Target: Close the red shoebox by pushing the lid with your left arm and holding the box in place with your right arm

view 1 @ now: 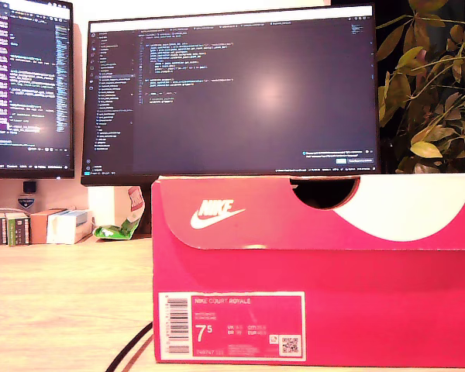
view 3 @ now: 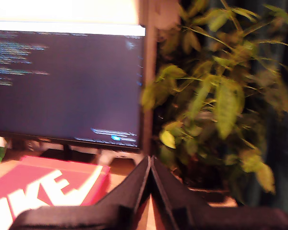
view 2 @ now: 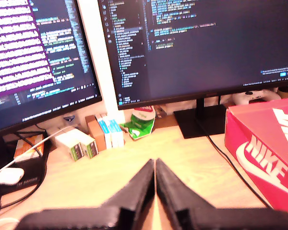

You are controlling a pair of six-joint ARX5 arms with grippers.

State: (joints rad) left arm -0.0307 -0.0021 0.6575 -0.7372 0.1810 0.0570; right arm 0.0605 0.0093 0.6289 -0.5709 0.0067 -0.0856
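Red shoebox lidded in exterior view; both grippers' clenched fingers only in wrist views

two monitors, plant, small boxes.

A pale wooden bench carries a red shoebox, lid down, at the exterior view's right. Behind it stands a monitor base. Toward the exterior view's left sit small cartons and a crumpled green packet. A dark cable trails across the bench beside the shoebox.
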